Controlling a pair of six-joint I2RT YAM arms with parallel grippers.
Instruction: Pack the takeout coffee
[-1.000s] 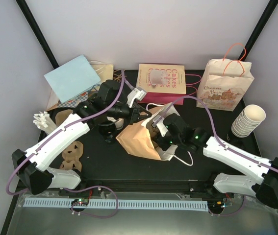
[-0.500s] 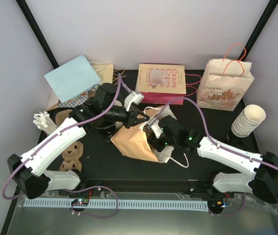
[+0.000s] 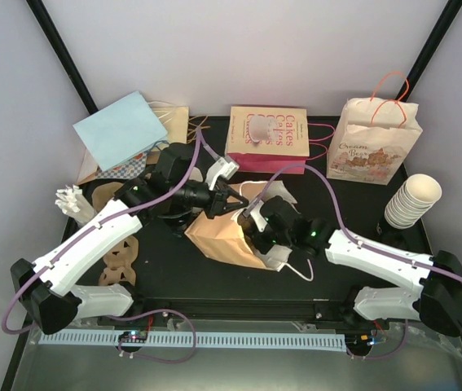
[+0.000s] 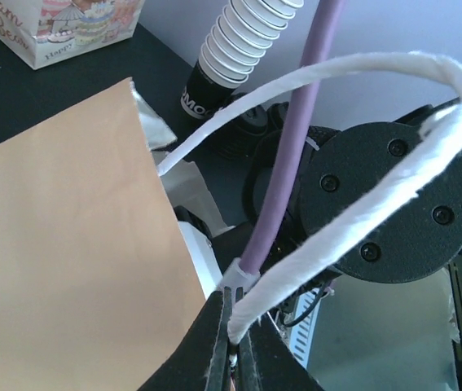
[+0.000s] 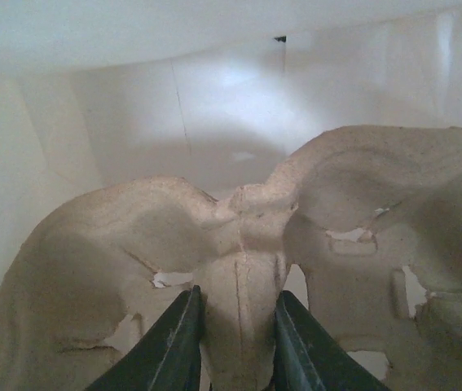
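My left jaws pinch the white handle (image 4: 393, 65) of the brown paper bag (image 3: 222, 236); if it slips, the mouth falls on my right jaws, which clamp the ridge of the pulp cup carrier (image 5: 239, 236) inside. Only the right wrist view shows that carrier clearly; the lidded coffee cup I find in no view.

A brown paper bag (image 3: 224, 235) is tilted in the middle of the black table (image 3: 182, 281), open end to the right, its white rope handle (image 4: 361, 122) lifted in a loop. Inside, against the white lining, sits a pulp carrier (image 5: 239, 244). More brown pulp carriers (image 3: 121, 257) lie flat near the left edge, a small white object (image 3: 69, 199) just beyond them. Along the far edge stand a light blue bag (image 3: 121, 129), a pink box printed "Cakes" (image 3: 268, 134) and a printed paper bag with orange handles (image 3: 373, 147). A stack of nested cream cups (image 3: 414, 199) sits at the right edge.
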